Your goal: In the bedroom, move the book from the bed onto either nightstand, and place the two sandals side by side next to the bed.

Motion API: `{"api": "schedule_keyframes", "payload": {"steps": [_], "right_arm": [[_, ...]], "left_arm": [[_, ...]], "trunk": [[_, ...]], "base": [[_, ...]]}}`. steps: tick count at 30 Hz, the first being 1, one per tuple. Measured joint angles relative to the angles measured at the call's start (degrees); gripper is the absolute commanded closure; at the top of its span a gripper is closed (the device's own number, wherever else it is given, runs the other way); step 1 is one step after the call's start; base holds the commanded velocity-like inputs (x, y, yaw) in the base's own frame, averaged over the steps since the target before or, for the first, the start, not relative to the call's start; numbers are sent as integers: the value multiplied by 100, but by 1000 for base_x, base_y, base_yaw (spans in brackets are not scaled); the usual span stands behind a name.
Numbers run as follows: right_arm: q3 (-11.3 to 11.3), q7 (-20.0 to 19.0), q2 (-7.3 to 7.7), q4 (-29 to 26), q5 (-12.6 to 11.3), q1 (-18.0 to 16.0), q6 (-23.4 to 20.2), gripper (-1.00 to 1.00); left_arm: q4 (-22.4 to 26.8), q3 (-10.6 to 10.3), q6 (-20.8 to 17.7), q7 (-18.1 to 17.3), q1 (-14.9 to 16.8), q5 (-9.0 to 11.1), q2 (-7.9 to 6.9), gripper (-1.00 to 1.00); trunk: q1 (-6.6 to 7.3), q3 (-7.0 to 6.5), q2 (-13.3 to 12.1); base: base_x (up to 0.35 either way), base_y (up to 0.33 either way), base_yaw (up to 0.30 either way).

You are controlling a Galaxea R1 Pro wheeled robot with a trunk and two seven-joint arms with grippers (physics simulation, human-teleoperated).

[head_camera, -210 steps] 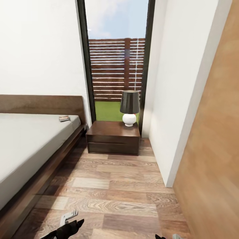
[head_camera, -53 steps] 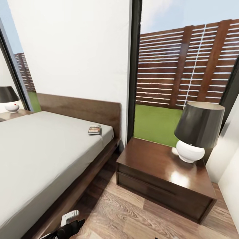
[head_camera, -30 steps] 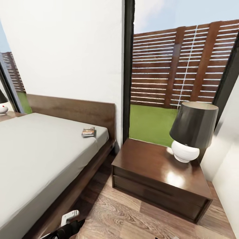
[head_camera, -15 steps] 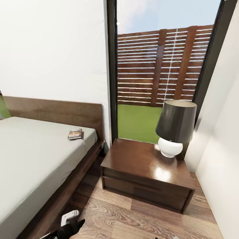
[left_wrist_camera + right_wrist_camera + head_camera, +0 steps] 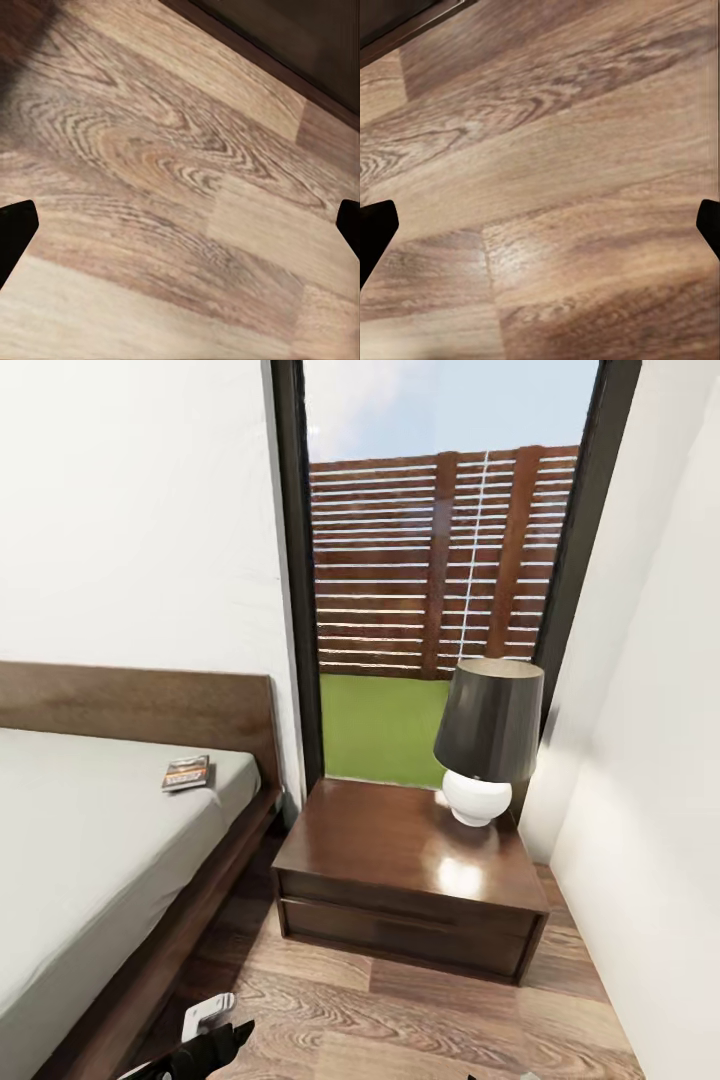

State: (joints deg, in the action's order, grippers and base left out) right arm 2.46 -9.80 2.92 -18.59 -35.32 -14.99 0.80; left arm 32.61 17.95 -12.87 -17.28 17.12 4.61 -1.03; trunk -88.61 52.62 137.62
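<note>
The book (image 5: 187, 772), dark with an orange band, lies flat on the pale grey mattress of the bed (image 5: 80, 850), close to the headboard and the near corner. The dark-brown nightstand (image 5: 400, 860) stands right of the bed, under the window. My left gripper (image 5: 212, 1036) hangs low over the floor beside the bed frame, far below the book. In the left wrist view my left gripper (image 5: 180, 225) is open over bare wood planks. My right gripper (image 5: 540, 225) is open as well, also over planks. The two sandals are out of view.
A lamp (image 5: 487, 735) with a dark shade and a white base takes the nightstand's back right corner. A white wall (image 5: 650, 810) runs close along the right. The plank floor (image 5: 420, 1010) forms a narrow lane between bed and wall.
The camera has swung to the right, so the bed, book and nightstand sit further left in the picture. The things themselves and both grippers have not visibly moved.
</note>
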Motion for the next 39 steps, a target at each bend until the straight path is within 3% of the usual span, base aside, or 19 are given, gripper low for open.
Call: {"api": "schedule_keyframes", "payload": {"steps": [20,39], "right_arm": [[-18,0,-2,-1,-25,0,16,-100],[-5,-3,-6,-2,-24,0,13,-100]], "left_arm": [[1,1,-1,-2,0,0,-6,-100],[0,0,1,-2,0,0,-14,-100]], "trunk": [[0,0,0],[0,0,0]], "base": [[89,14,-22],[23,37,-174]]}}
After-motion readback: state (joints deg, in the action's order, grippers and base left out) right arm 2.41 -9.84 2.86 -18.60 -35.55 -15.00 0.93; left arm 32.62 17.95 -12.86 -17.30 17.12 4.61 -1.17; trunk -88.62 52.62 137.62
